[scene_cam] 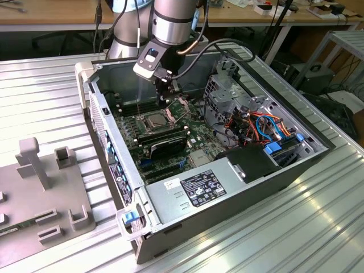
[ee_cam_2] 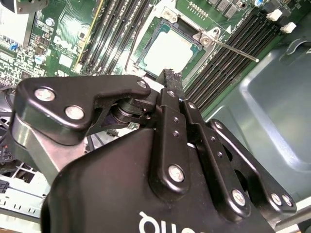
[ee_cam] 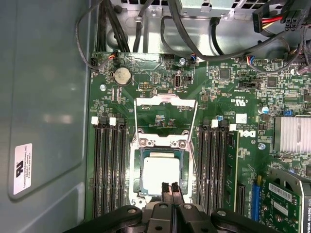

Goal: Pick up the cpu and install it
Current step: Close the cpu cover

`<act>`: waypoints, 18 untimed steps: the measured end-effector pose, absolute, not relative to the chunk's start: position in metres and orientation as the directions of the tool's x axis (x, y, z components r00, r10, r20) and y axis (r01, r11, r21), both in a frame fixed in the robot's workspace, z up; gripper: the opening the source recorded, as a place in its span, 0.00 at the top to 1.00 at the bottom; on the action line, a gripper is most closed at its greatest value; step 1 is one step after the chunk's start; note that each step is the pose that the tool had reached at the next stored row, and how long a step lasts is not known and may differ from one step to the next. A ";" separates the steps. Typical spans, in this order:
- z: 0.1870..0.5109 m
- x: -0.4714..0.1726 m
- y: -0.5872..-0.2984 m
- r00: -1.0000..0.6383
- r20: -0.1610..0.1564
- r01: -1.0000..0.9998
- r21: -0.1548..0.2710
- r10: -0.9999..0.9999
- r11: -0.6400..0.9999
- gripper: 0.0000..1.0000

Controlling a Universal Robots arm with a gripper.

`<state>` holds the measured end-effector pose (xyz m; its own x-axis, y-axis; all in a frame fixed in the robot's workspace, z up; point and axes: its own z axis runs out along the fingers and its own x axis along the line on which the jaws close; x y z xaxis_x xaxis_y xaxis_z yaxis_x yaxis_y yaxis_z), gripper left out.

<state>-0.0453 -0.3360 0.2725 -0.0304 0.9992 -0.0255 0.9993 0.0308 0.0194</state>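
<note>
One gripper (ee_cam: 169, 186): fingers pinched nearly together, nothing between them. Tips hang over one edge of the cpu; can't tell if they touch it.
Cpu (ee_cam: 160, 174): lies flat and square in the socket (ee_cam: 158, 142), silver top up.
Why so: my read is the chip is seated. Narrow empty fingers suit a press or a let-go pose, not a carry.
Frame (ee_cam: 165, 100): hinged open and lying clear of the chip, so the socket is open from above. Not clamped yet.
Lever (ee_cam_2: 233, 48): thin rod, unlatched, slanting out beside the socket over the memory slots.
Slots (ee_cam: 109, 165): empty black rows on both sides of the socket, low and flat, no obstruction.
Card (scene_cam: 165, 145): long and black, at 5 o'clock from the socket in the exterior view, just beside it. Tallest thing near the tips.
Power supply (scene_cam: 199, 190): further out at 5 o'clock, well apart.
Cables (scene_cam: 256, 125): orange and blue bundle at 3 o'clock, well apart, clear of the arm.
Case wall (scene_cam: 99, 119): at 9 o'clock, limits sideways approach.
In the way: lever and open frame are the nearest snags, judging by the gaps.
</note>
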 end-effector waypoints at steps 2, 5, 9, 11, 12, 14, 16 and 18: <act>0.273 -0.045 -0.336 -0.030 -0.025 0.999 0.020 0.999 0.031 0.89; 0.273 -0.045 -0.336 -0.030 -0.025 0.999 0.019 0.999 0.031 0.89; 0.273 -0.044 -0.336 -0.031 -0.026 0.999 0.019 0.999 0.031 0.89; 0.273 -0.042 -0.336 -0.030 -0.026 0.999 0.019 0.999 0.031 0.89; 0.273 -0.039 -0.336 -0.030 -0.026 0.999 0.019 0.999 0.031 0.89; 0.273 -0.034 -0.336 -0.030 -0.026 0.999 0.019 0.999 0.031 0.89; 0.273 -0.031 -0.336 -0.030 -0.026 0.999 0.019 0.999 0.031 0.89; 0.273 -0.028 -0.336 -0.030 -0.025 0.999 0.019 0.999 0.031 0.89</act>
